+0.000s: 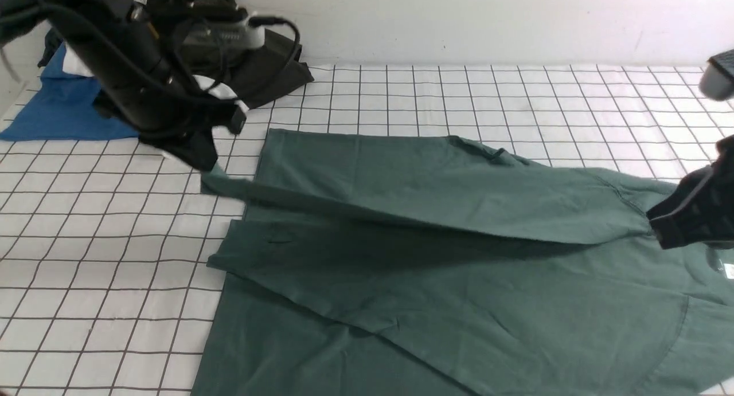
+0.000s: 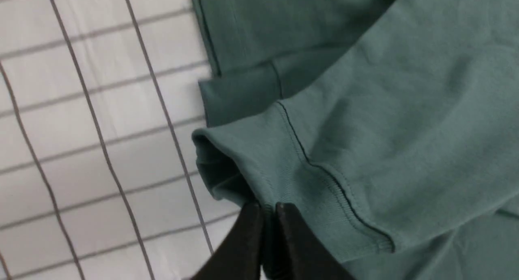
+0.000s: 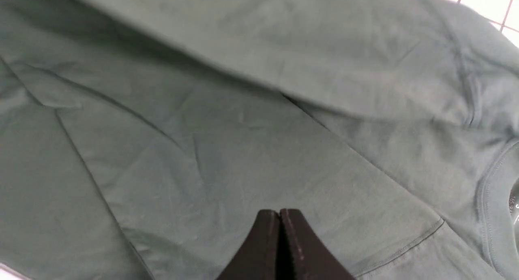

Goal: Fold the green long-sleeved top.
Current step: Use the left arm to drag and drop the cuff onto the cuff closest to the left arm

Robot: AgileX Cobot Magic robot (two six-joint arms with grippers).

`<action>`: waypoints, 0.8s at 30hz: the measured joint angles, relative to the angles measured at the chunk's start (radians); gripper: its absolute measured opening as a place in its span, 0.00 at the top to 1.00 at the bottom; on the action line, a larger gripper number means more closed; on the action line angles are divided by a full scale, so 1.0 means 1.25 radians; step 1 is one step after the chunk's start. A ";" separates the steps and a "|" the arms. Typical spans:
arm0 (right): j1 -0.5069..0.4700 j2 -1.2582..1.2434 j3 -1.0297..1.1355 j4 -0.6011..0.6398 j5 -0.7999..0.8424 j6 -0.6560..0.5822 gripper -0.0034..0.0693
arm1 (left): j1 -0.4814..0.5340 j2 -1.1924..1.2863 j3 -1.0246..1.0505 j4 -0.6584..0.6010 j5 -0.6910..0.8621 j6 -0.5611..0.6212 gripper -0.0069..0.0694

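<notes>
1. Front view: nearest the camera lay the green long-sleeved top (image 1: 459, 293), spread on the checked table cover (image 1: 86, 258), its near edge running out of frame.
2. One sleeve (image 1: 401, 207) was raised off the body and drawn taut. Its long axis ran left to right, from the left gripper (image 1: 209, 165) to the right gripper (image 1: 654, 227).
3. The body of the top lay below and on the camera side of that line, so each arm was nearest its own end of the sleeve.
4. Bare cover lay to the left and along the far side. A blue garment (image 1: 57, 109) and a dark garment (image 1: 269, 69) crowded the far left corner, behind the left arm.
5. Left wrist view: the jaws were closed tight on the ribbed cuff (image 2: 259, 162), at its edge.
6. Right wrist view: the jaws were fully closed above the fabric, near the neckline (image 3: 486, 199). No cloth was plainly visible between the tips. They held nothing.
</notes>
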 joint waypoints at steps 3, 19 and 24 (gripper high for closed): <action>0.000 -0.008 0.000 0.008 0.012 0.000 0.97 | -0.001 -0.048 0.095 -0.001 -0.054 0.007 0.90; 0.012 -0.010 0.000 0.167 0.162 -0.073 0.97 | -0.001 -0.085 0.274 -0.019 -0.126 0.069 0.47; 0.114 -0.025 0.003 0.170 0.164 -0.073 0.97 | -0.086 -0.163 0.267 -0.018 -0.008 0.086 0.34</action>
